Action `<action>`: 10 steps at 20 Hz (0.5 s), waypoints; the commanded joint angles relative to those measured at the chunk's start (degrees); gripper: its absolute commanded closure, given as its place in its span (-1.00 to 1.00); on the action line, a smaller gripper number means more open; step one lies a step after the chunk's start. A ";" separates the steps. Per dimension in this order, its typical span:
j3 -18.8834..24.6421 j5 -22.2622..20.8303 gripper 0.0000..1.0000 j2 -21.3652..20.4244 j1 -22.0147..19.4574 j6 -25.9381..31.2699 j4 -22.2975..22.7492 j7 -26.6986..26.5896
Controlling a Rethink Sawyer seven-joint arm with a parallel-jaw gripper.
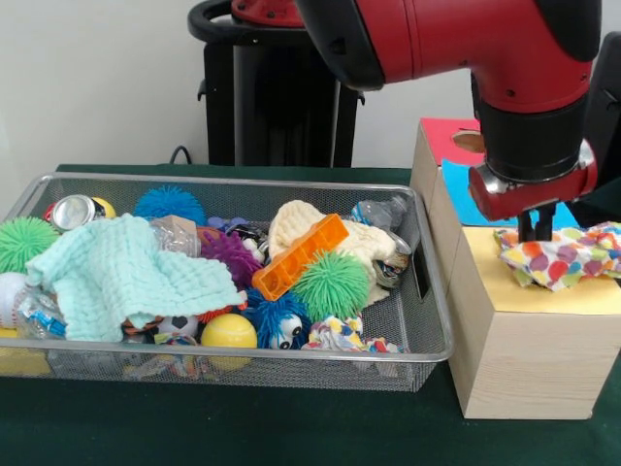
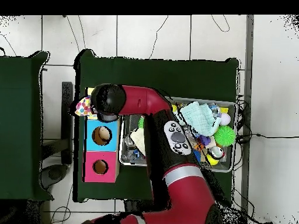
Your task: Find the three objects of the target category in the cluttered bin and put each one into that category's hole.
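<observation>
At the far left of the front view, the wire mesh bin (image 1: 434, 282) filled the lower left and centre of the frame. A mint-green waffle cloth (image 1: 126, 277) lay over its left part. To the right of it there were a cream knitted cloth (image 1: 301, 225), an orange block (image 1: 299, 256) and a green spiky ball (image 1: 331, 285). Against the near rim, at the lower centre, lay a second colourful rag (image 1: 342, 336); I judged that it was still to be collected. A third one I could not find in this view.

Further right stood the pale wooden box (image 1: 509, 364) with its yellow face (image 1: 505, 282). The colourful rag (image 1: 563, 254) lay crumpled on this face, at the centre right of the frame, and it covered the place where the yellow hole should be, so the hole itself was not visible. The gripper (image 1: 535, 230) hung straight above the left part of the rag, its tips touching the cloth. Its fingers were closed on the cloth.

The rag spread mostly to the right of the gripper, with its long axis running left to right. In my judgement, the coming move depended on this: the cloth had to go straight down through the hole, and its wide right part could catch on the edge. Nothing else stood in the way. In the overhead view, the rag (image 2: 84, 107) showed at the upper left, just above the blue face (image 2: 101, 135) and the red face (image 2: 100, 167).
</observation>
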 commanded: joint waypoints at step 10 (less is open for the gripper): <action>9.80 -5.41 1.00 7.99 -5.43 -23.93 2.61 0.30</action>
